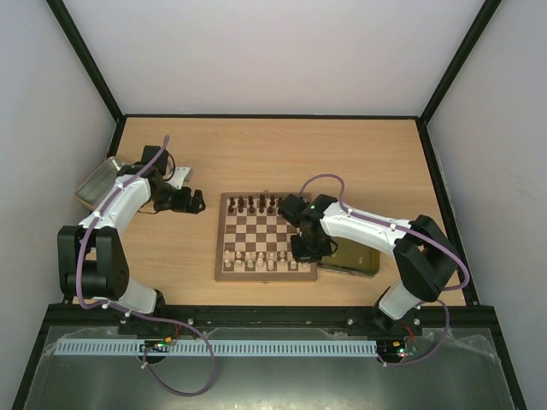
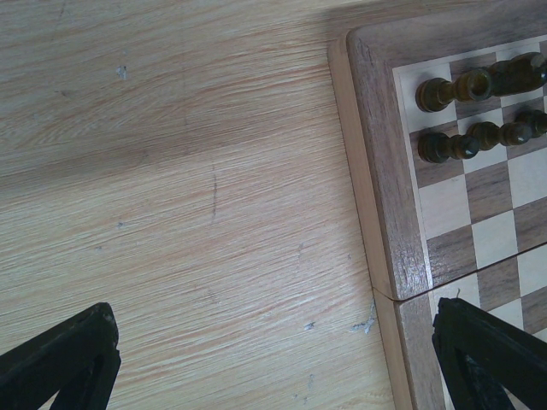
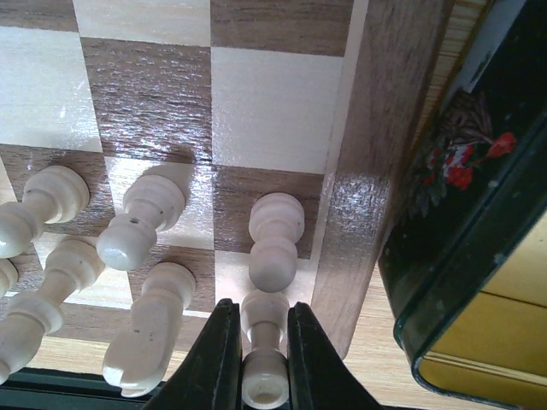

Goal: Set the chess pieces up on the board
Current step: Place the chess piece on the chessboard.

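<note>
The checkered board (image 1: 266,236) lies mid-table. Dark pieces (image 1: 253,203) stand along its far rows, cream pieces (image 1: 261,259) along its near rows. My right gripper (image 1: 305,248) is over the board's near right corner, shut on a cream piece (image 3: 264,359) that stands at the corner square behind a cream pawn (image 3: 275,241). More cream pieces (image 3: 141,232) stand to its left. My left gripper (image 1: 193,202) hangs open and empty over bare table left of the board edge (image 2: 367,205); its fingers (image 2: 68,359) show at the bottom corners. Dark pieces (image 2: 466,85) show at the upper right.
A dark green tin (image 1: 350,259) with a yellow inside lies against the board's right edge, close to my right gripper; it shows at the right of the right wrist view (image 3: 479,248). A metal tray (image 1: 101,179) sits at the table's far left by the wall.
</note>
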Available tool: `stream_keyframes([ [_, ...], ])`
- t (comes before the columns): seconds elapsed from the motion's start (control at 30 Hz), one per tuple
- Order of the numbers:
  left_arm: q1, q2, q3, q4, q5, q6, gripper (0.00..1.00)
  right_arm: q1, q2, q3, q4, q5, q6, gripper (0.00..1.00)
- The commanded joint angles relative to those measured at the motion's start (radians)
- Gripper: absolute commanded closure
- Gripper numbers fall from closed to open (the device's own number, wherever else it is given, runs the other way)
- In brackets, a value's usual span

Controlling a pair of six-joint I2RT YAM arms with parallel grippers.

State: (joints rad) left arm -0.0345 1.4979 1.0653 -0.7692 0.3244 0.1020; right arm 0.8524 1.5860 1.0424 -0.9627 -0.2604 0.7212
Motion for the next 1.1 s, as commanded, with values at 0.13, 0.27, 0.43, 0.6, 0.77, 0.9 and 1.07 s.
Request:
stream_keyframes([
  [0.13,-0.004,-0.004,0.003,-0.007,0.001,0.003,0.01,0.01,0.009,-0.003,-0.008,0.004,-0.008,0.89],
  [0.27,-0.004,-0.005,0.003,-0.007,0.002,0.002,0.0,0.01,0.013,-0.004,-0.007,0.0,-0.008,0.85],
  [0.43,-0.004,-0.006,0.001,-0.007,0.002,0.003,0.0,0.011,0.014,-0.007,-0.003,-0.009,-0.008,0.84],
  [0.6,-0.004,-0.011,0.0,-0.005,0.002,0.003,0.01,0.015,0.014,-0.012,0.003,-0.016,-0.005,0.84],
  [0.77,-0.004,-0.016,-0.003,-0.004,0.002,0.003,0.0,0.018,0.01,-0.011,0.002,-0.013,-0.002,0.84],
  [0.9,-0.004,-0.014,-0.002,-0.005,0.002,0.002,0.01,0.018,0.011,-0.01,0.001,-0.016,0.0,0.8],
  [1.07,-0.004,-0.016,-0.001,-0.005,0.002,0.003,0.01,0.019,0.005,-0.011,0.003,-0.012,0.006,0.76],
])
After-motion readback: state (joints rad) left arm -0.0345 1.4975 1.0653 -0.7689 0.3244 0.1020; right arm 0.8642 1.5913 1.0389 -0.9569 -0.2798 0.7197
